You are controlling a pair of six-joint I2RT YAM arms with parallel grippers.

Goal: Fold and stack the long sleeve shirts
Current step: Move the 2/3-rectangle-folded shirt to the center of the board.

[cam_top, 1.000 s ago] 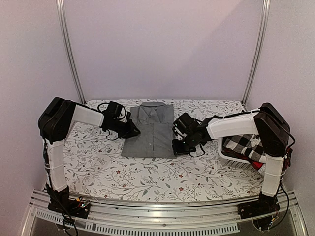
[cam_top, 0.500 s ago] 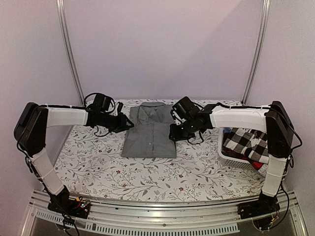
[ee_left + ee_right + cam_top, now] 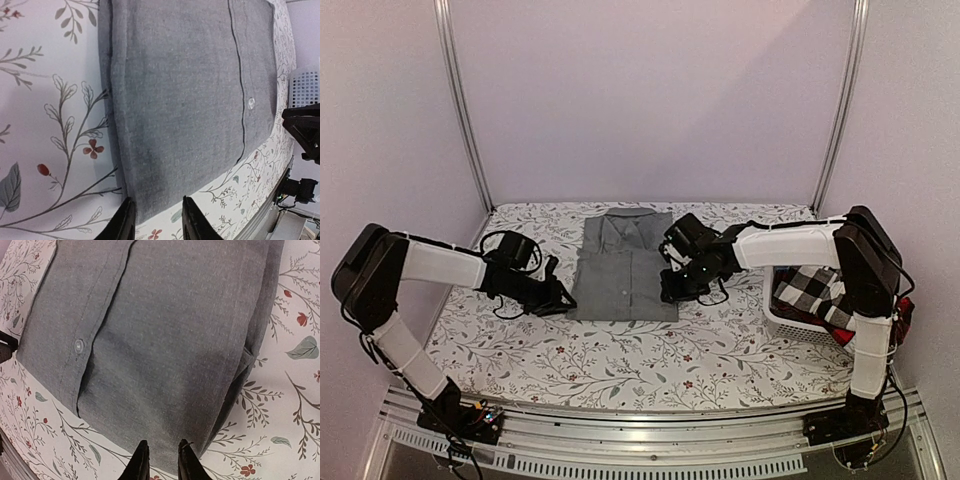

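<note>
A plain grey long sleeve shirt [image 3: 623, 268] lies folded in a rectangle at the middle of the table, collar to the far side. My left gripper [image 3: 558, 297] is low at its near left corner. In the left wrist view that corner of the shirt [image 3: 185, 100] lies between the parted tips of the left gripper [image 3: 157, 222], which is open. My right gripper [image 3: 670, 290] is over the near right corner. In the right wrist view its jaws [image 3: 162, 462] stand narrowly apart above the flat hem of the shirt [image 3: 160, 340], with no cloth bunched between them.
A white basket [image 3: 790, 318] at the right edge holds a black-and-white checked shirt [image 3: 815, 285] and a red-and-black one [image 3: 845, 335]. The floral tablecloth [image 3: 620, 350] covers the table. Metal posts stand at the back corners.
The left gripper has come from the shirt's left side edge toward its near left corner. The right jaws have widened. The shirt has not moved.
</note>
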